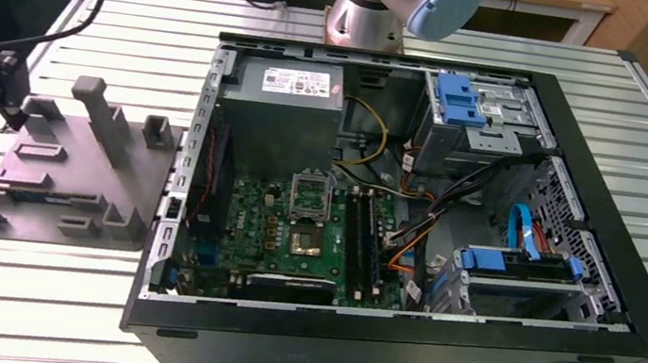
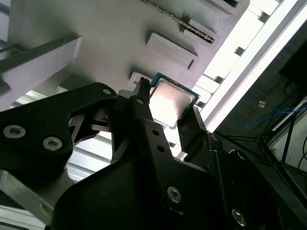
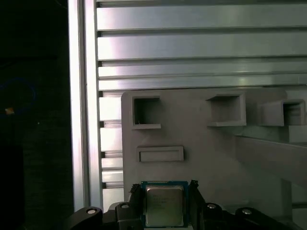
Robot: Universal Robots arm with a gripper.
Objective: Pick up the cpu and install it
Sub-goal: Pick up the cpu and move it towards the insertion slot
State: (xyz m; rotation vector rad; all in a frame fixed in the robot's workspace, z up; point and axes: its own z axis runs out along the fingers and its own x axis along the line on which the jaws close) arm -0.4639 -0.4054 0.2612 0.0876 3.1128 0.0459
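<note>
You have the slatted aluminium table (image 1: 637,121) across the whole exterior view. The open black computer case (image 1: 611,308) takes up the middle and the exterior view's right. Inside it, the green motherboard (image 1: 279,232) lies low and left of centre, the grey power supply (image 1: 289,110) sits above it, and blue-tabbed drive bays (image 1: 463,101) are towards the upper right.

The grey moulded fixture (image 1: 71,175) lies flat on the slats just beside the case, on the exterior view's left. It carries raised posts and shallow pockets. The arm's base (image 1: 388,0) stands at the top centre of that view, behind the case.

Your gripper (image 3: 164,188) is above the fixture's far left corner, at the exterior view's left edge. In both wrist views its two black fingers (image 2: 144,103) are closed in against opposite edges of the cpu (image 3: 164,206), so the chip sits clamped between them with its silvery top facing the cameras. A thin green border shows around that metal top.

In the first wrist view the cpu is over the grey fixture, near a long rectangular recess (image 3: 160,154) and two square pockets (image 3: 146,112). The chip is lifted off the fixture.
</note>
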